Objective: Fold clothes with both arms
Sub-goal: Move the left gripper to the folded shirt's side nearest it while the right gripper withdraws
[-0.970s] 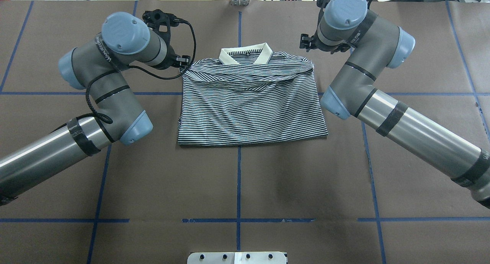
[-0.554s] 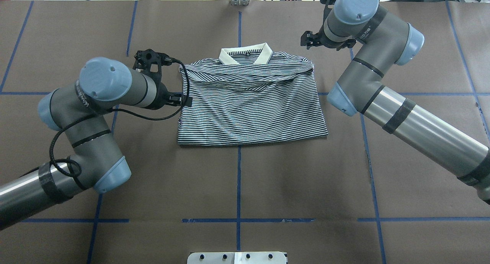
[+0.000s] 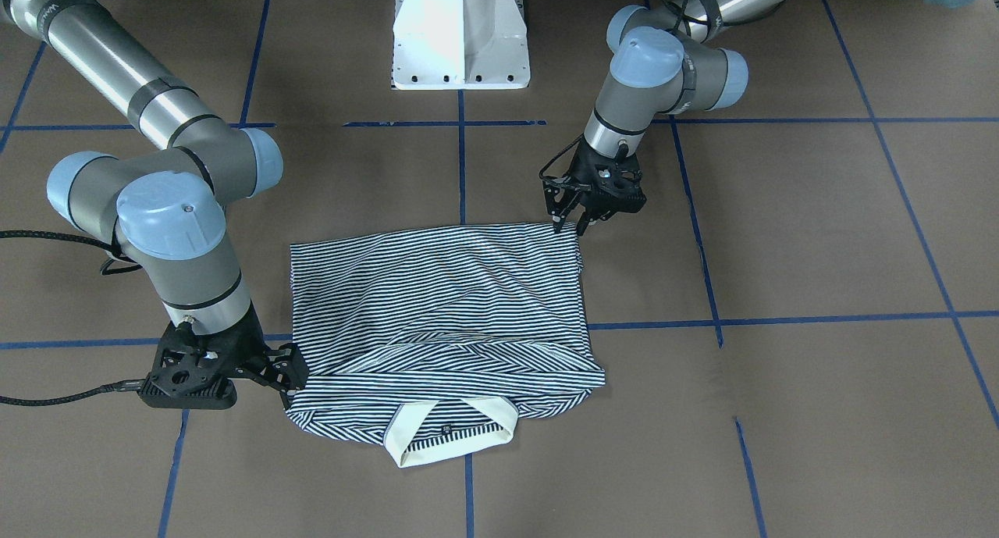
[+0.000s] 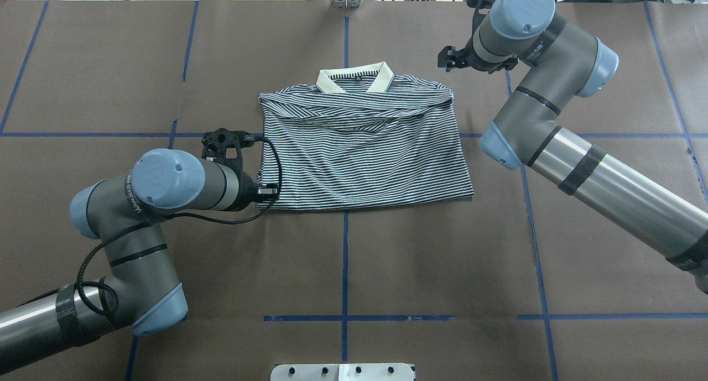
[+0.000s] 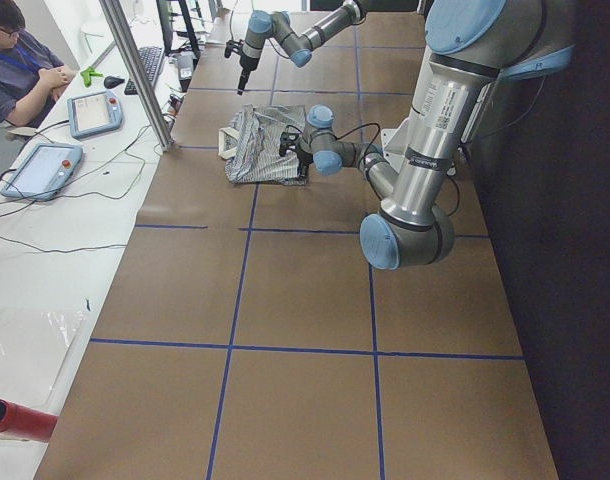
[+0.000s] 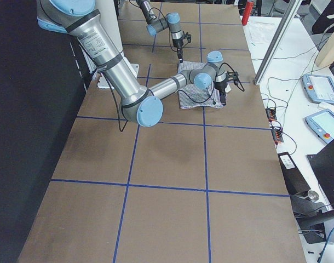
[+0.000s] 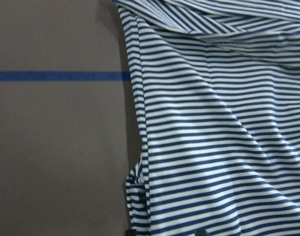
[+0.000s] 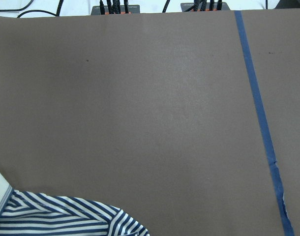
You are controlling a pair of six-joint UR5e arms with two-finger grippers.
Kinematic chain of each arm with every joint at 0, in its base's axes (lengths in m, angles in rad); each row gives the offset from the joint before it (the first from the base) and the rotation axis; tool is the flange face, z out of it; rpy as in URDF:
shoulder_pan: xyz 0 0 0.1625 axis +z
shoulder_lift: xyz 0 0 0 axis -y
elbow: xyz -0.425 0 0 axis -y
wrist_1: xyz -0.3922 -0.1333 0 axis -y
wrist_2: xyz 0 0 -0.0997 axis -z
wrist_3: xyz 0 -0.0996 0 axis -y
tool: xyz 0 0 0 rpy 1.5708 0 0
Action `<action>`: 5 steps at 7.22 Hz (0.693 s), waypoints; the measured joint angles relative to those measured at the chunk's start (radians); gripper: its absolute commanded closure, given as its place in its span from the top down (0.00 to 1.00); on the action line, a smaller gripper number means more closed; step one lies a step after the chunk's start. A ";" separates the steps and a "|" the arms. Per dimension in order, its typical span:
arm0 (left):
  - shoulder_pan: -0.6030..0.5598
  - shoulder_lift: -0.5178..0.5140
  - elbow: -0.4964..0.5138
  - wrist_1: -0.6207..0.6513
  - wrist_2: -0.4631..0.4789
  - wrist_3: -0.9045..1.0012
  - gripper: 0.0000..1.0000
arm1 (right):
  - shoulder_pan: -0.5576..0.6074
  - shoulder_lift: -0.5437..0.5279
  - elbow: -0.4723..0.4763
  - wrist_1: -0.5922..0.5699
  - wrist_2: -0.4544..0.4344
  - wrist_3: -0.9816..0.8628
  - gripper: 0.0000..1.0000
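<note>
The fold could be going wrong here. The left gripper (image 3: pixel 569 224) is hovering with its two black fingers a little apart, holding nothing. If it is closing too high or too far out, it may be pinching only the top layer or missing the cloth, and the fold would be coming out crooked or bunched. The thin navy-and-white striped polo shirt with the cream collar (image 3: pixel 437 304) is lying flat on the brown paper-covered worktop (image 3: pixel 819 233), in front of the white metal robot base (image 3: pixel 460 34), with its hem nearest the base and its collar farthest from it. The left gripper is sitting at the hem corner nearest the base. The right gripper (image 3: pixel 287 375) is waiting just beside the shoulder corner farthest from the base; it is fully open.
</note>
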 measured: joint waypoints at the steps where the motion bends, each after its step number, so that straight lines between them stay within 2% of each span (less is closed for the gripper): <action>1: 0.006 0.002 0.004 0.000 0.003 -0.006 0.45 | 0.000 0.000 0.000 0.001 0.000 0.000 1.00; 3: 0.012 0.003 0.008 0.000 0.005 -0.008 0.00 | -0.001 -0.001 0.000 0.001 0.000 0.001 1.00; 5: 0.028 0.004 0.008 0.000 0.006 -0.005 0.00 | -0.001 -0.001 0.000 0.001 0.000 0.001 1.00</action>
